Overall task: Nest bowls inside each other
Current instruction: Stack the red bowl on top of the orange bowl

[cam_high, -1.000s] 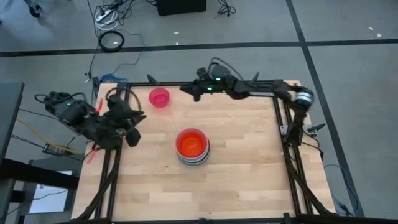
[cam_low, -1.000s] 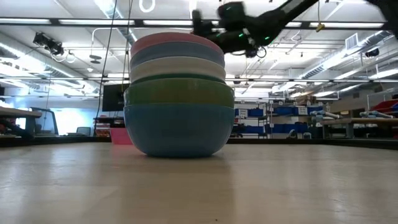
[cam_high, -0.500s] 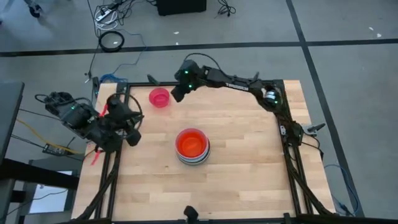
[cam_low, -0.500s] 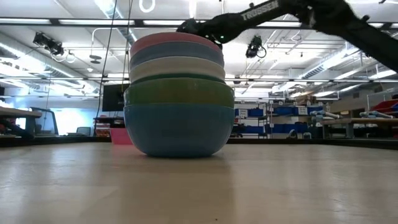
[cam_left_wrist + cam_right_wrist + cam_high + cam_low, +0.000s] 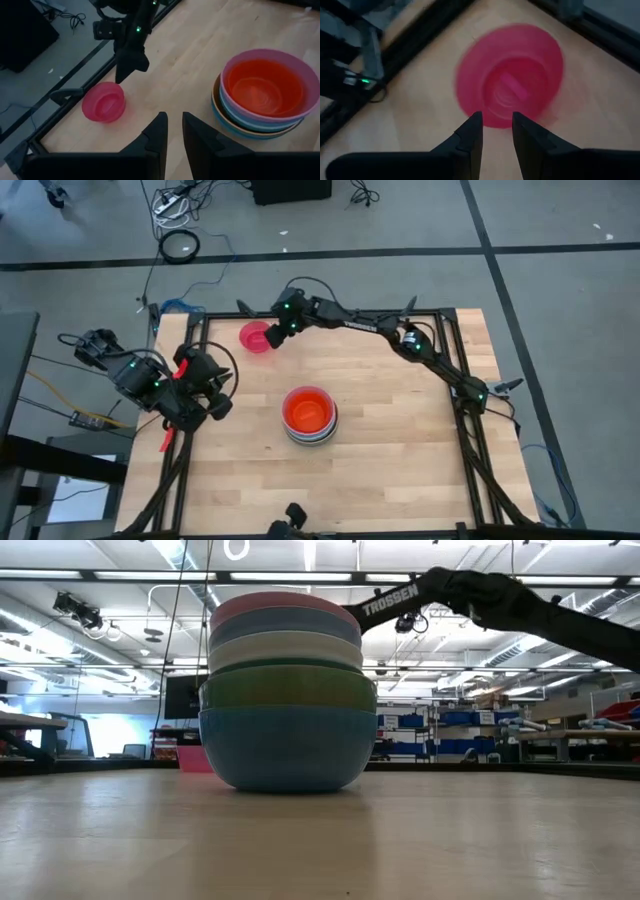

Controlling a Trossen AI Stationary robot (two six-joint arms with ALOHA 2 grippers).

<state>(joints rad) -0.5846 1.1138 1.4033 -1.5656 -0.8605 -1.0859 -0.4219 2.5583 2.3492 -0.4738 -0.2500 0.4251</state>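
Observation:
A stack of nested bowls stands on its base at the table's middle, with an orange one innermost and a pink rim around it. In the low view the stack shows pink, blue, white, green and light blue walls. A small red bowl sits upright on the table near the far left corner, apart from the stack. My right gripper hovers over that red bowl, fingers slightly open and nothing between them. My left gripper stays above the table's left edge, its fingers a narrow gap apart and empty.
Black frame rails run along the table's far, left and right edges, close to the red bowl. My right arm stretches across the far part of the table. Bare wood lies near and right of the stack.
My right arm has stretched out along the far edge toward the far left corner and come down, tipping its gripper downward until it stands over the red bowl. My left gripper has sunk a little at the left edge. The bowls have kept still.

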